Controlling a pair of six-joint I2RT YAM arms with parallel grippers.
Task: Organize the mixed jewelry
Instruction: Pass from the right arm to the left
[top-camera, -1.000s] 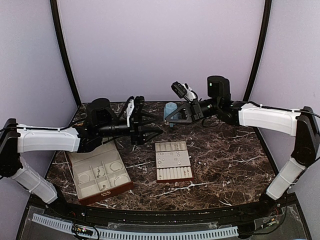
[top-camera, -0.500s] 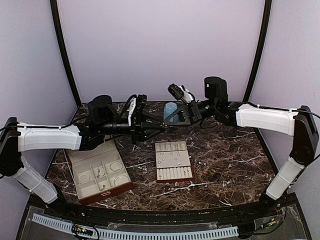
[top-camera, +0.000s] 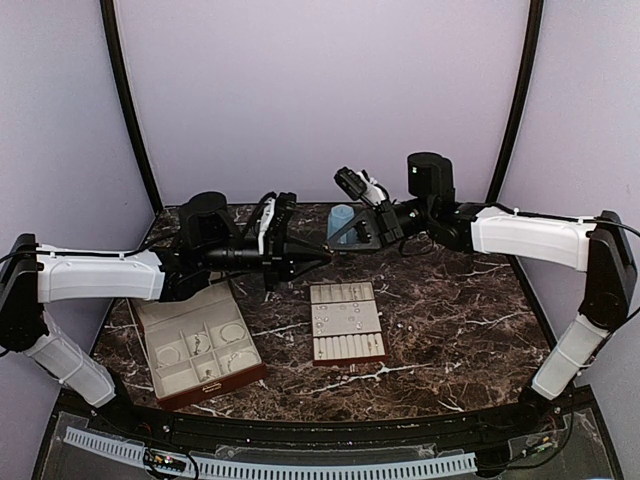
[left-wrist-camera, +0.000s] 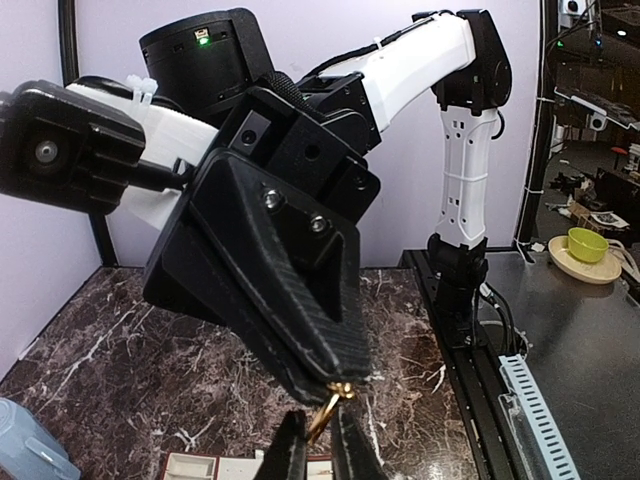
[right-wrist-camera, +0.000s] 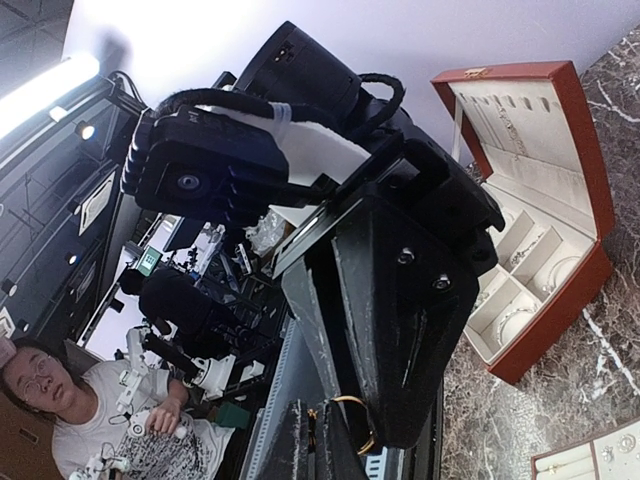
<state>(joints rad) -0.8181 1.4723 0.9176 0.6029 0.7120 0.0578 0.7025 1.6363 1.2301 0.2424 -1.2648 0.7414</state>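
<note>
Above the dark marble table (top-camera: 450, 320), the right gripper (left-wrist-camera: 340, 383) pinches a thin gold ring (left-wrist-camera: 325, 410); whether the left gripper (left-wrist-camera: 320, 455) grips is unclear, so releasing early could drop it.

A robotics lab: the marbled table (top-camera: 470, 330) stands inside a booth of plain lilac screens (top-camera: 320, 90) on black poles (top-camera: 125, 100), while the right wrist view catches more robot hardware (right-wrist-camera: 190, 310), a seated person (right-wrist-camera: 40, 385) and a ceiling strip light (right-wrist-camera: 40, 95).
</note>
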